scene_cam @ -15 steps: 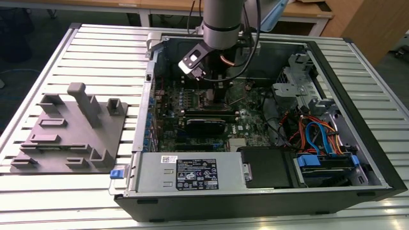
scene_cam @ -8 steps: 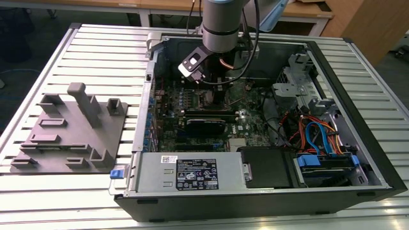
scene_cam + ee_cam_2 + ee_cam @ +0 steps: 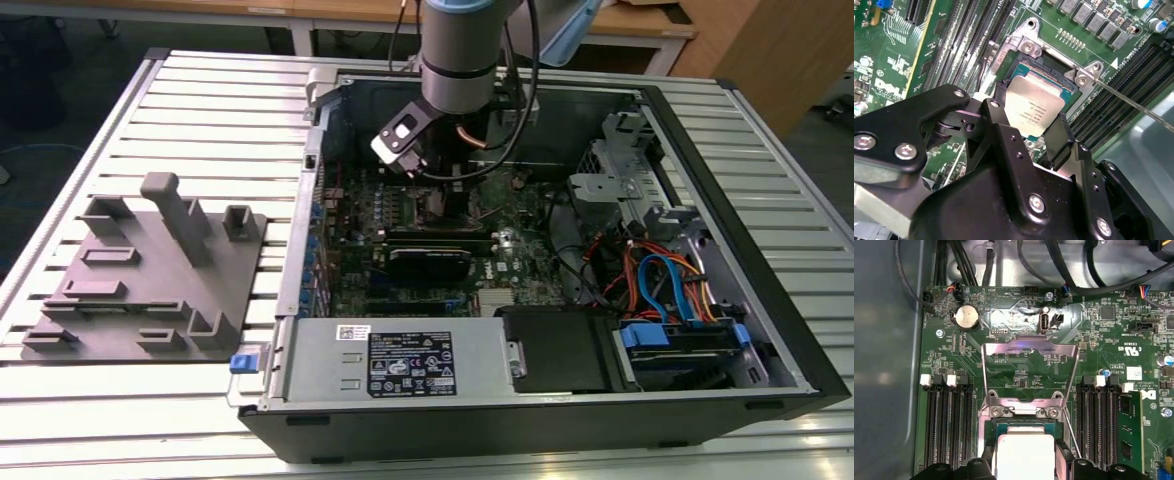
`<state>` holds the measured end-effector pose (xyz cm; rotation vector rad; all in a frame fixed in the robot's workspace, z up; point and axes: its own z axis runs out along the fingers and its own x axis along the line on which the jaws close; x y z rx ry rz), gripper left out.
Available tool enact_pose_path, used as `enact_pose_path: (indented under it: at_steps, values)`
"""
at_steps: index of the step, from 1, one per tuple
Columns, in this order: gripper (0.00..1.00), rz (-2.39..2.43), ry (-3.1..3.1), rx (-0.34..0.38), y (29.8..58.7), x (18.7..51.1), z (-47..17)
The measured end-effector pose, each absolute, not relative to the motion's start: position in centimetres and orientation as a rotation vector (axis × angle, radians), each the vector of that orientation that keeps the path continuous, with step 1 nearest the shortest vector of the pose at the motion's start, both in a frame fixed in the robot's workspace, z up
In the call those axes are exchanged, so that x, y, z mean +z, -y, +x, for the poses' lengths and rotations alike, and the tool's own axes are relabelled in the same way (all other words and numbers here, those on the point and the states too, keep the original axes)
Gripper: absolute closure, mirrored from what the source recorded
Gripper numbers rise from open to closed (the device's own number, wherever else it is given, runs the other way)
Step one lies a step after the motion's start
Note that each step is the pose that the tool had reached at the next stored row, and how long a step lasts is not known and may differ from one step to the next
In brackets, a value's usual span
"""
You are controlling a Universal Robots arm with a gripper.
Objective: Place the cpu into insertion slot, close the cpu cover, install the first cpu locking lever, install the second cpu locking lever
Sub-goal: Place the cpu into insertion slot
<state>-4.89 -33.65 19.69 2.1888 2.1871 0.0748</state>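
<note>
gripper (image 3: 1030,116): fingers (image 3: 1059,137) closed narrowly on two opposite edges of the cpu (image 3: 1025,455) | cpu: flat, squarely over the insertion slot (image 3: 1046,67), seating not discernible | cpu cover (image 3: 1029,346): raised on its hinge, just beyond the slot, clear of the fingers

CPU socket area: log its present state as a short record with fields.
cpu: small flat square silver-grey metal chip, at the socket, gripped on two sides
gripper: black, shut on the chip
insertion slot: square dark socket, silver rim, on green circuit board
cpu cover: thin silver metal frame plate, swung open
chip fully seated: cannot tell
</note>
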Motion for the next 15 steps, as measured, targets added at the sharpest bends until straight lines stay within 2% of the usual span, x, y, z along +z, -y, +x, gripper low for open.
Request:
enact_pose_path:
  at_steps: [15]
  values:
    - [0.46,2.191,-2.189,0.079,33.65,18.99,-4.89]
